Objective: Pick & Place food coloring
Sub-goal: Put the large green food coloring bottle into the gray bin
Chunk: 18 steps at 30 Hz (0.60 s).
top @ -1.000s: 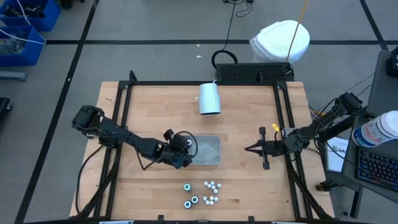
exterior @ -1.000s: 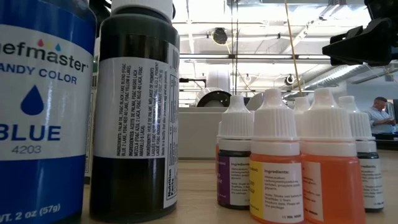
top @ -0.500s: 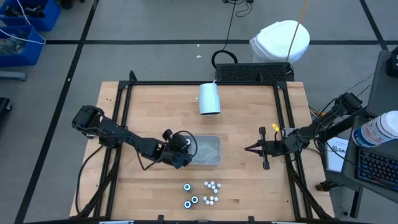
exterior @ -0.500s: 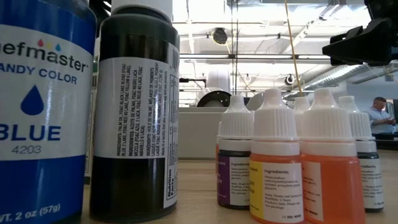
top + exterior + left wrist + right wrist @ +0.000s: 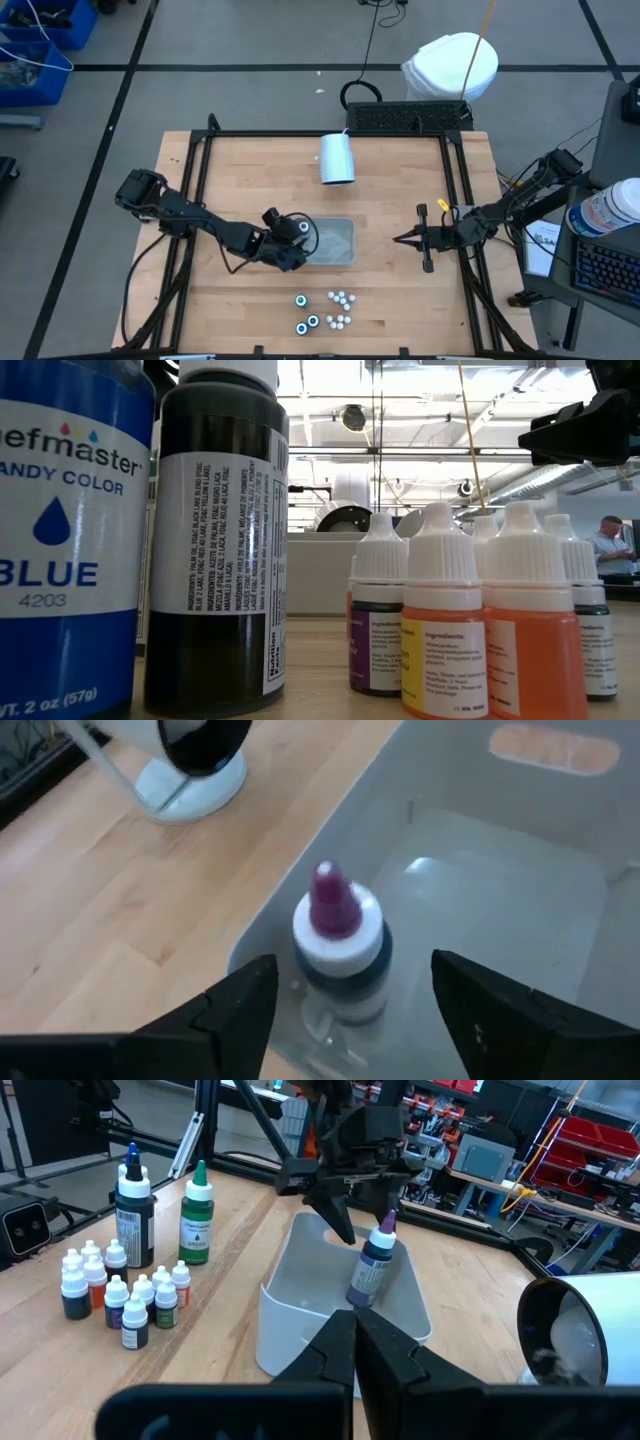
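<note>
Since a second ago, spread wide: left claw (image 5: 345, 1000), now clear of the purple-tipped bottle (image 5: 338, 945), which stands upright between its fingers inside the clear tray (image 5: 343, 240), at the end nearest that arm. Straight back and up to get free. Remaining food coloring (image 5: 325, 311) grouped near the counter (image 5: 400, 180) front edge. Right claw (image 5: 398, 239) pinched together, idle beside the tray.
</note>
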### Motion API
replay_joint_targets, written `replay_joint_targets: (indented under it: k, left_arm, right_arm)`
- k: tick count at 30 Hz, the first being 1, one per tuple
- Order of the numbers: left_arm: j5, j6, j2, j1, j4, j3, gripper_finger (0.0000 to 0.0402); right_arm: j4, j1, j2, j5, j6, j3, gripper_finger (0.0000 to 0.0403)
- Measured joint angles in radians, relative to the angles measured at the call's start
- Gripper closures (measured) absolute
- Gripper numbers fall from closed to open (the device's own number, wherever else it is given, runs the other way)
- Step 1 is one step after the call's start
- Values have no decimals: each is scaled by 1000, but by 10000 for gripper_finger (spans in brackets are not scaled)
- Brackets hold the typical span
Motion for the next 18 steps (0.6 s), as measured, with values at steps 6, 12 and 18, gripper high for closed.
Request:
replay_joint_targets:
  k: [6,12,18]
  left_arm:
    - [14,98,-48,-24,-18,41,117]
    - [-58,218,-173,-113,-11,69,119]
    - [-213,232,-215,-257,-88,60,167]
  right_arm:
    - [0,0,0,0,0,0,403]
    - [8,0,1,0,-4,-13,403]
    - [9,0,1,0,-5,-23,403]
